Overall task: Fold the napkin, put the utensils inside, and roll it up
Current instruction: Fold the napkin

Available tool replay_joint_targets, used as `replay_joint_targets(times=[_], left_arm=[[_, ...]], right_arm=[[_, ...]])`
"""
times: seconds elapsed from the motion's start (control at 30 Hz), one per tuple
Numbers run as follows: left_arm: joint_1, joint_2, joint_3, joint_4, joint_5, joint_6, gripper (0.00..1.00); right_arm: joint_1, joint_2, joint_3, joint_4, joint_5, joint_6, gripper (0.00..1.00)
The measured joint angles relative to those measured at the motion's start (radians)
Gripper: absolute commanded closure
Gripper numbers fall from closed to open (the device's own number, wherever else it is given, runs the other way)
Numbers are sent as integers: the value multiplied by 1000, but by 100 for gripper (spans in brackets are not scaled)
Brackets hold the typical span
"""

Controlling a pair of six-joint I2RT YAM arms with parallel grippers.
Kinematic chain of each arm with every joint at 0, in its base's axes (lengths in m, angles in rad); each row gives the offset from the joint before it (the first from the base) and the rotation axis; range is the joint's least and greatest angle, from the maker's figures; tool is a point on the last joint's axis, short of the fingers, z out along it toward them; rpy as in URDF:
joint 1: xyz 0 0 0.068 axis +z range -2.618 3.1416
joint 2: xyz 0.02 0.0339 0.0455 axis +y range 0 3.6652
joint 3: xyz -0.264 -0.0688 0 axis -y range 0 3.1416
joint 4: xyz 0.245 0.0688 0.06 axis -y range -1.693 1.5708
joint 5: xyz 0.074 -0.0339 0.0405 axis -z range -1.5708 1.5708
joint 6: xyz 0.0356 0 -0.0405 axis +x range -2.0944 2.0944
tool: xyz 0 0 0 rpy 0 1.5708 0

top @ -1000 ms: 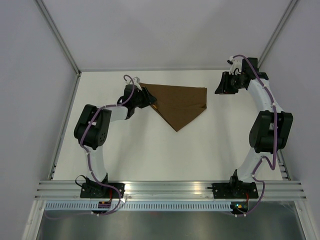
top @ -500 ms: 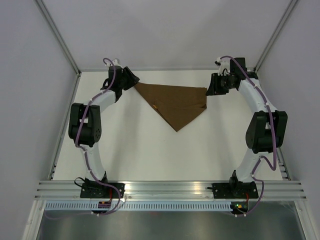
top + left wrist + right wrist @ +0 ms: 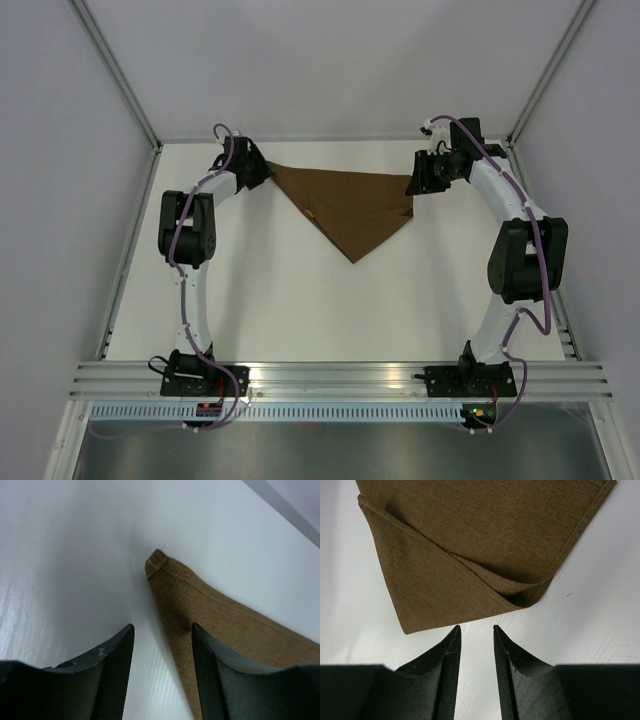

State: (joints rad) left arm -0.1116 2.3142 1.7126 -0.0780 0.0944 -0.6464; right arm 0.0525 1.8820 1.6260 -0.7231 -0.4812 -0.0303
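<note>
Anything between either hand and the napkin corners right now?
Nothing visible. The left hand is at the napkin's far-left corner; the right hand is just short of its far-right corner, with only bare table between.

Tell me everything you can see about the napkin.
The napkin is brown woven cloth with a stitched hem, folded into a triangle, lying flat on the white table, long edge at the far side, point toward the arms. At its right corner the layers gape slightly. The left gripper and right gripper sit open at its two far corners, gripping nothing.
</note>
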Motion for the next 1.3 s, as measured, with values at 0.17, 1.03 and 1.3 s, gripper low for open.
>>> replay_joint_targets(times=[0.17, 1.03, 1.3], left_arm=[[0, 45, 70, -17, -6, -3, 45], [1, -9, -87, 92, -6, -61, 98], [11, -126, -288, 183, -11, -80, 98]], right_arm=[[7, 0, 0, 0, 1, 0, 62], [123, 38, 27, -48, 47, -54, 63], [227, 103, 71, -93, 93, -109, 63]])
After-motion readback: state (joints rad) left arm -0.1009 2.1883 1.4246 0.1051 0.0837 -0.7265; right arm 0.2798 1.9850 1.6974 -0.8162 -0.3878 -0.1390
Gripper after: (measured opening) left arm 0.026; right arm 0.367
